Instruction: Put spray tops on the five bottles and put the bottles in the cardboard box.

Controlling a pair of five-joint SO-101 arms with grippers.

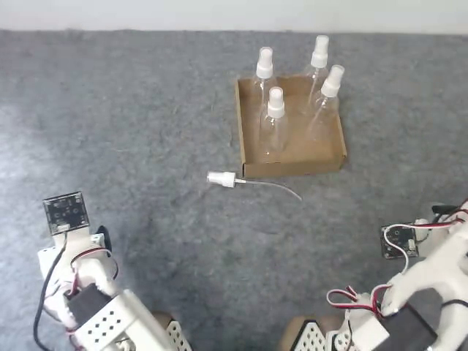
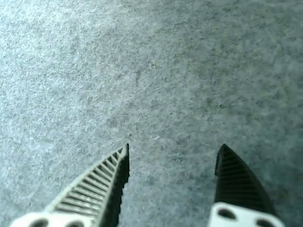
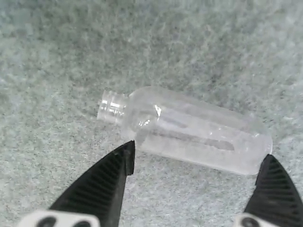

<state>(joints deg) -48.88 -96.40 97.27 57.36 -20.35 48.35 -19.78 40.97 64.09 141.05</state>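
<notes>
Grey carpet point(image 3: 47, 42) is bearing the capless bottle point(image 3: 189, 130) on its side just ahead of the right gripper point(image 3: 199, 151), whose jaws are gaping wide, the bottle's long axis running from fingertip to fingertip.

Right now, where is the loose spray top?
In the high view, the spray top lies on the carpet just outside the box's near wall, by its left corner.

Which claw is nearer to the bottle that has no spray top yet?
Right. The right claw is open, with the uncapped bottle lying on its side just in front of it. The left claw is open over bare grey mat, away from that bottle.
</notes>
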